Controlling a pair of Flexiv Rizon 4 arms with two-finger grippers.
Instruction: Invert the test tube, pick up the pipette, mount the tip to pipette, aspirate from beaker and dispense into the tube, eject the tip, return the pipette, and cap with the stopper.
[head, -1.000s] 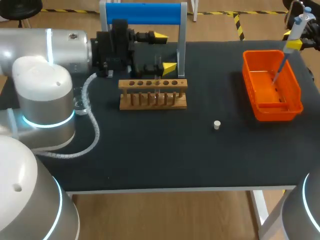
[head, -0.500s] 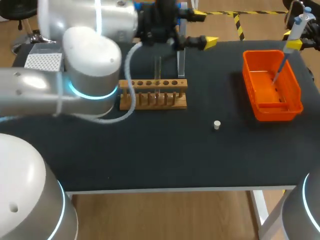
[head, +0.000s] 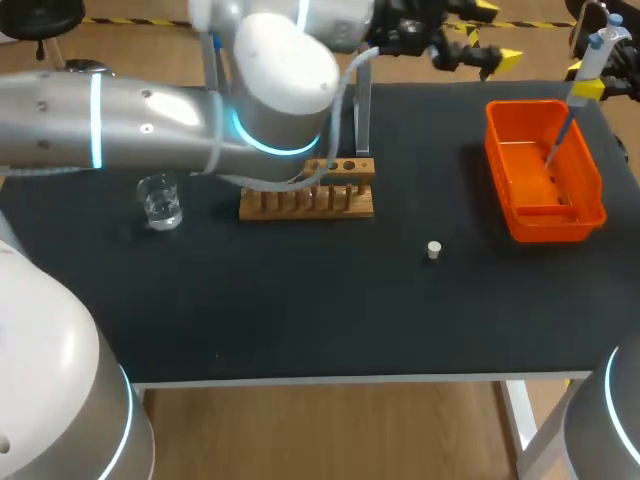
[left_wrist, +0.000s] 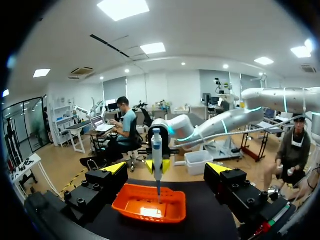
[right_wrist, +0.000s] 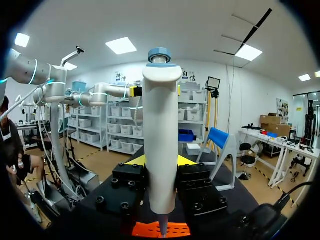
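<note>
Two grippers are in view. The left gripper (left_wrist: 167, 168) stands wide open, its yellow tips well apart with nothing between them and nothing touching them. In the head view the left arm crosses from the left over the far side of the table (head: 330, 310), its gripper raised near the far edge, beside the orange bin (head: 596, 183).

The right gripper (right_wrist: 161, 161) is closed on the pipette (right_wrist: 161, 145), one finger on each side of the white body, which is held upright. The pipette's slender lower end points down over the inside of the bin. In the left wrist view the pipette and bin lie straight ahead of the open fingers.

Containers: what lies on the bin's floor cannot be made out. A glass beaker (head: 160, 201) stands at the table's left and appears to hold clear liquid. The wooden test tube rack (head: 306, 198) sits mid-table, its left end partly covered by the left arm; its contents cannot be judged. A small white stopper (head: 433, 250) lies on the table between rack and bin, touching neither.
</note>
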